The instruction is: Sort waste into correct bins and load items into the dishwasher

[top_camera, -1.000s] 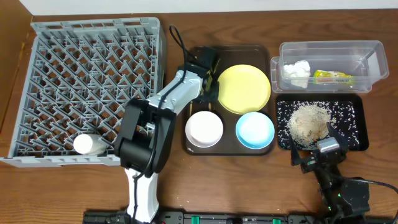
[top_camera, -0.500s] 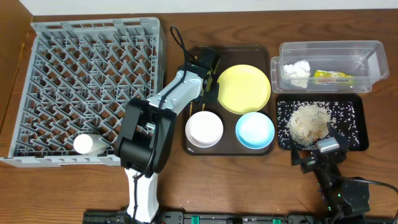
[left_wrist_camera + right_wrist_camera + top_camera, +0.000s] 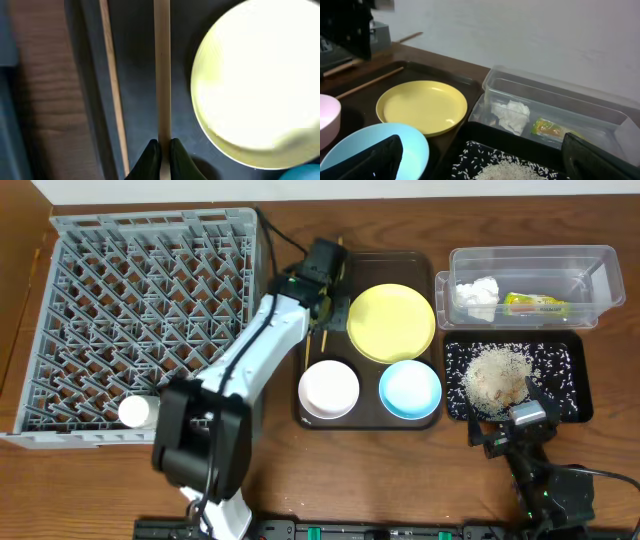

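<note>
While the left jaws are pressed together on 1 wooden chopstick [image 3: 161, 70], the stick runs straight out from them above the dark brown tray [image 3: 137, 75], just beside the yellow plate [image 3: 255, 85]. The 2nd chopstick [image 3: 112, 85] lies along the tray's left edge, apart from the 1st. The held stick looks thicker in the left wrist view, so it is probably raised off the tray.

A chopstick of this kind is judged light, stiff and smooth. Being thin and round, it is likely to roll or pivot in a narrow pinch, so a hold near mid-length would balance it best. How far along its length the present pinch sits cannot be told.

The right jaws are spread and empty, low over the counter [image 3: 400, 480] near the black tray [image 3: 575, 380] of rice scraps [image 3: 495, 375]. The grey dish rack [image 3: 140, 300] stands to the left of the brown tray.

The snack wrapper [image 3: 535, 304] in the clear tub [image 3: 530, 255] carries print too small to read. No other writing is visible.
</note>
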`<move>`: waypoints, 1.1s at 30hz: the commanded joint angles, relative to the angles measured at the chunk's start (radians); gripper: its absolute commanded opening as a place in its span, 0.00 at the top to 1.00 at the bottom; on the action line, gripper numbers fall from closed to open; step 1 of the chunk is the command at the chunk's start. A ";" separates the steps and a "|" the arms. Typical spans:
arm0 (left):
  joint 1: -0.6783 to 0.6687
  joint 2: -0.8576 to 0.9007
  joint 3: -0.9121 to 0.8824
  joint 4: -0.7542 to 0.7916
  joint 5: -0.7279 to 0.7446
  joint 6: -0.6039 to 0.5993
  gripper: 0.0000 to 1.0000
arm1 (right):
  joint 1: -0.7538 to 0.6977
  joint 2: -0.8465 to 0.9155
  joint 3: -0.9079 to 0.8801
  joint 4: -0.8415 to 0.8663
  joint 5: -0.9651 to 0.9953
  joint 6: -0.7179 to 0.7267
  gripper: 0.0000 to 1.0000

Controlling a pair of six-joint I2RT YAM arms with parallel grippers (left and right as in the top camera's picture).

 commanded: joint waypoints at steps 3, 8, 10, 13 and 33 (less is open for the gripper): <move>0.027 -0.032 0.010 -0.063 -0.160 -0.004 0.92 | 0.009 -0.007 -0.003 -0.002 -0.001 -0.011 0.01; 0.145 -0.159 0.010 -0.134 -0.193 -0.009 0.93 | 0.009 -0.007 -0.003 -0.002 -0.001 -0.011 0.01; 0.196 -0.187 0.010 -0.164 -0.193 0.034 0.92 | 0.009 -0.007 -0.003 -0.002 -0.001 -0.011 0.01; 0.261 -0.184 0.003 -0.200 -0.193 0.131 0.92 | 0.009 -0.007 -0.003 -0.002 -0.001 -0.011 0.01; 0.222 -0.146 0.001 -0.206 0.061 0.102 0.58 | 0.009 -0.006 -0.003 -0.002 -0.001 -0.011 0.01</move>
